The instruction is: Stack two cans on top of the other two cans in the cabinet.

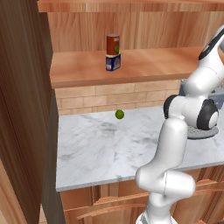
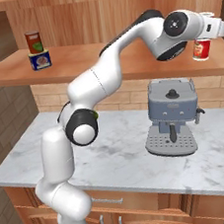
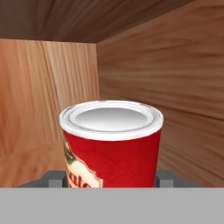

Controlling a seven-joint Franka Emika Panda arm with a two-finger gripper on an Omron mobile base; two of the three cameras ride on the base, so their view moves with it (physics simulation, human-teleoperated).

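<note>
I see my gripper [image 2: 205,40] closed around the bright red cylindrical can [image 2: 202,49], lifted over the right end of the warm brown wooden cabinet [image 2: 127,57] shelf. Its fingers are mostly hidden behind the can. Far left, the dark red tin [image 1: 113,44] sits stacked on the short blue tin [image 1: 113,62].

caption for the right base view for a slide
Pincer shut on bright red can at the cabinet shelf.

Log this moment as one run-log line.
gripper: shut on bright red can | position: above cabinet shelf, right end | dark red can: stacked on blue tin
</note>
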